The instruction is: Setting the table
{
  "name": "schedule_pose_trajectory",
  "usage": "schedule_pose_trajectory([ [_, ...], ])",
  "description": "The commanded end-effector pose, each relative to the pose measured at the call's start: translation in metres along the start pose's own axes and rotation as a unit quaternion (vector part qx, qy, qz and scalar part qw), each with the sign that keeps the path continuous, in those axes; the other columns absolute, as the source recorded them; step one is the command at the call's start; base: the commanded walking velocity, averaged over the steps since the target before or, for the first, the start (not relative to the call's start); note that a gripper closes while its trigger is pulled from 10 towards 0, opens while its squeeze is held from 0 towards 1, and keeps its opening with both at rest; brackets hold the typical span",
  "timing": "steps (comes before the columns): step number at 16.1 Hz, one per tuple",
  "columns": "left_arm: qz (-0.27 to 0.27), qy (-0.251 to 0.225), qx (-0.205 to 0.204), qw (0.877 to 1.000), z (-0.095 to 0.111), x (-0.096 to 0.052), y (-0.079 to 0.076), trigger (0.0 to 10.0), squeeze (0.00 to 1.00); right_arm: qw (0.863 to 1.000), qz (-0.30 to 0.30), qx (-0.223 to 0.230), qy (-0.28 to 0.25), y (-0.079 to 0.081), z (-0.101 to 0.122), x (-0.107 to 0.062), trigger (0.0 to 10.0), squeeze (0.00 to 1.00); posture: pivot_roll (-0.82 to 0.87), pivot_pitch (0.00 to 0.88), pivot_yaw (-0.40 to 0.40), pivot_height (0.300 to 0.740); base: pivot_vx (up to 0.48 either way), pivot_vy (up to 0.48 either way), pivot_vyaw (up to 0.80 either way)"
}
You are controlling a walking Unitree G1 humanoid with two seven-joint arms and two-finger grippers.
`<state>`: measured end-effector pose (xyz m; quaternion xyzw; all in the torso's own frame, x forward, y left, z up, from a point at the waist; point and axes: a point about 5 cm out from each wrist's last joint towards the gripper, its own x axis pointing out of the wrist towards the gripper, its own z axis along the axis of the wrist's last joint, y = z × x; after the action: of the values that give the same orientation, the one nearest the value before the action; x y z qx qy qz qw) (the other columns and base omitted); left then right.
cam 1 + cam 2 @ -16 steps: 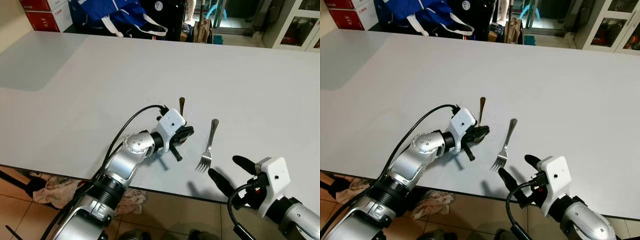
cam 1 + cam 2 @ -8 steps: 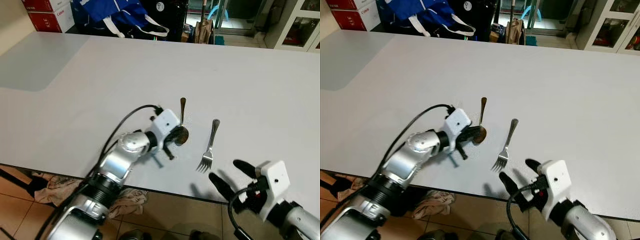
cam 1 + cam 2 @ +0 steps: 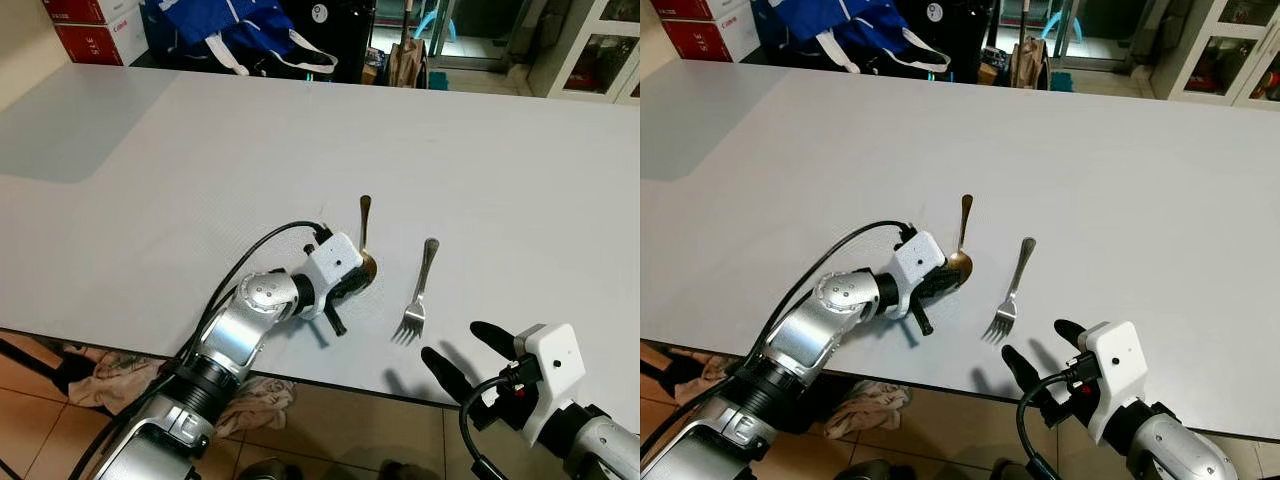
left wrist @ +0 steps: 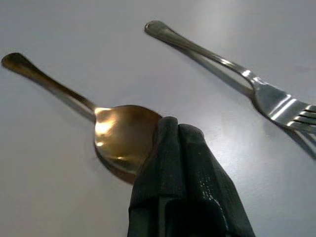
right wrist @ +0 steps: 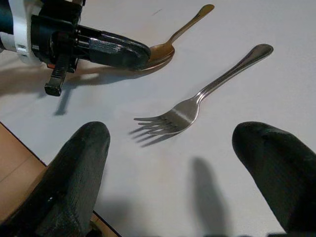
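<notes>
1. Head views: on the pale grey table point(image 3: 150, 190) a gold-toned metal spoon point(image 3: 364, 240) and a silver steel fork point(image 3: 417, 295) lie side by side near our edge. Our left gripper point(image 3: 355, 283) touches the spoon's bowl.
2. Left wrist view: its fingers point(image 4: 183, 168) press together against the bowl, gripping nothing. We judge a push could skid the spoon askew.
3. Right wrist view: our right gripper point(image 5: 182, 182) hovers wide apart and empty before the fork's tines; dropping carelessly might knock it off the edge.

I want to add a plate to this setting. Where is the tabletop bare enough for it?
The table is bare left of the left gripper and beyond the spoon and fork toward the far edge. The near edge is crowded: cutlery, left gripper, right gripper.
</notes>
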<state>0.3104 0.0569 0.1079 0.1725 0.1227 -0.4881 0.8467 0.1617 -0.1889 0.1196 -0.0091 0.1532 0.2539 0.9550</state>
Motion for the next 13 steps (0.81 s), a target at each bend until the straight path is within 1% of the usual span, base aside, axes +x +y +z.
schedule_pose_trajectory([
  [1,-0.015,-0.012,0.021,1.0,0.007,0.001,-0.004,10.0,0.0,1.0,0.005,-0.007,-0.004,0.002,0.004,-0.001,10.0,0.0,-0.15,0.077,0.048,0.74,0.0,0.0,0.0],
  [2,-0.028,-0.017,0.035,0.999,0.011,0.002,-0.006,10.0,0.0,1.0,0.005,-0.007,-0.004,0.003,0.004,-0.001,10.0,0.0,-0.15,0.078,0.047,0.74,0.0,0.0,0.0],
  [4,-0.031,-0.014,0.041,0.999,0.011,0.003,-0.007,10.0,0.0,1.0,0.006,-0.007,-0.004,0.003,0.005,-0.001,10.0,0.0,-0.15,0.078,0.048,0.74,0.0,0.0,0.0],
  [5,-0.025,-0.014,0.039,0.999,0.012,0.004,-0.005,10.0,0.0,1.0,0.005,-0.007,-0.004,0.004,0.005,-0.001,10.0,0.0,-0.15,0.078,0.048,0.74,0.0,0.0,0.0],
  [9,0.034,-0.001,0.034,0.999,0.011,0.008,0.012,10.0,0.0,1.0,0.005,-0.006,-0.004,0.005,0.005,-0.001,10.0,0.0,-0.15,0.08,0.05,0.74,0.0,0.0,0.0],
  [13,0.056,0.027,0.048,0.997,0.004,0.008,0.02,10.0,0.0,1.0,0.003,-0.005,-0.004,0.006,0.005,-0.002,10.0,0.0,-0.16,0.084,0.053,0.74,0.0,0.0,0.0],
])
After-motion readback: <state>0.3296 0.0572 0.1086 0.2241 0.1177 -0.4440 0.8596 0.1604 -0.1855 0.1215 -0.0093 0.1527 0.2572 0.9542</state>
